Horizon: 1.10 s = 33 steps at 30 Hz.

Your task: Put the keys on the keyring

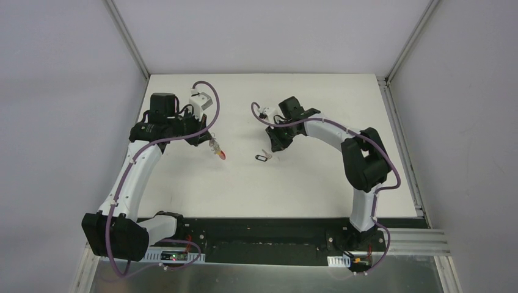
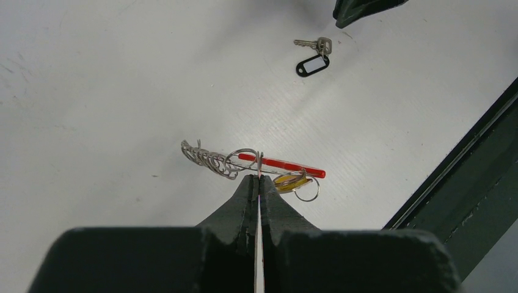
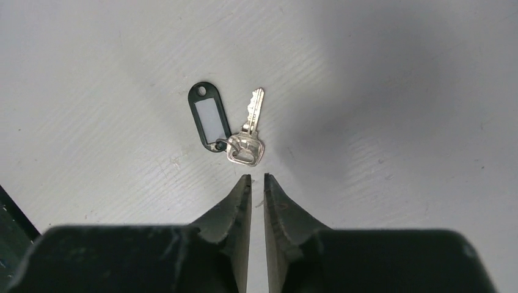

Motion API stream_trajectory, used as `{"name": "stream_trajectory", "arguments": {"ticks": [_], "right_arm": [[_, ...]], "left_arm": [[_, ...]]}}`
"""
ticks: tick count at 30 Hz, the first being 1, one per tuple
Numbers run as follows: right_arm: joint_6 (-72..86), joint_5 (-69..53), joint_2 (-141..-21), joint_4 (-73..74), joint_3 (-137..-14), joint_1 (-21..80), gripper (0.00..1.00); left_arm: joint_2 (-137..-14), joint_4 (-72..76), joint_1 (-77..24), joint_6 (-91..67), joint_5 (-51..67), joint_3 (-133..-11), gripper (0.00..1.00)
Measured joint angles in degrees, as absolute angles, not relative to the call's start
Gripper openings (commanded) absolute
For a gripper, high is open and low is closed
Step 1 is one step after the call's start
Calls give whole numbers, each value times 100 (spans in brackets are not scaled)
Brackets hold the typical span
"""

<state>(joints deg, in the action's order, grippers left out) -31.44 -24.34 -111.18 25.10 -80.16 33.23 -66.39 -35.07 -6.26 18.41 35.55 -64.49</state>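
The keyring (image 2: 272, 163) is a bunch with a red band, a row of silver wire loops and an orange-tan tag. My left gripper (image 2: 259, 177) is shut on one of its thin wire rings and holds it well above the table; from above it (image 1: 218, 151) hangs below the fingers. The key (image 3: 249, 133), silver with a black label tag (image 3: 209, 117) on a small ring, lies flat on the table. My right gripper (image 3: 257, 177) is just behind the key's head, its jaws a narrow gap apart and empty. The key also shows in the top view (image 1: 262, 157).
The white table (image 1: 293, 189) ends at a black rail (image 1: 262, 229) along the near edge, which also shows in the left wrist view (image 2: 470, 189). The tip of the right gripper (image 2: 357, 9) shows at the top of the left wrist view, near the key (image 2: 313, 44).
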Motion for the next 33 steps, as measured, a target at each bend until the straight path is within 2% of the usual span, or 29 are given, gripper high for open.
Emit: {"name": "stream_trajectory", "arguments": {"ticks": [5, 13, 27, 33], "right_arm": [[-3118, -2495, -11163, 2565, -8055, 3402, 28], [-3343, -2469, -11526, 2659, -8438, 3771, 38], [-3883, -2322, -11856, 3188, -8792, 3822, 39], [-3992, -2375, -11856, 3334, -8792, 3848, 34]], "left_arm": [[-6641, -3470, -626, 1837, 3555, -6449, 0], [-6608, -3448, -626, 1839, 3551, -6388, 0], [-6449, -3470, -628, 1844, 3548, -6305, 0], [-6449, -3470, -626, 1844, 3548, -6305, 0]]}}
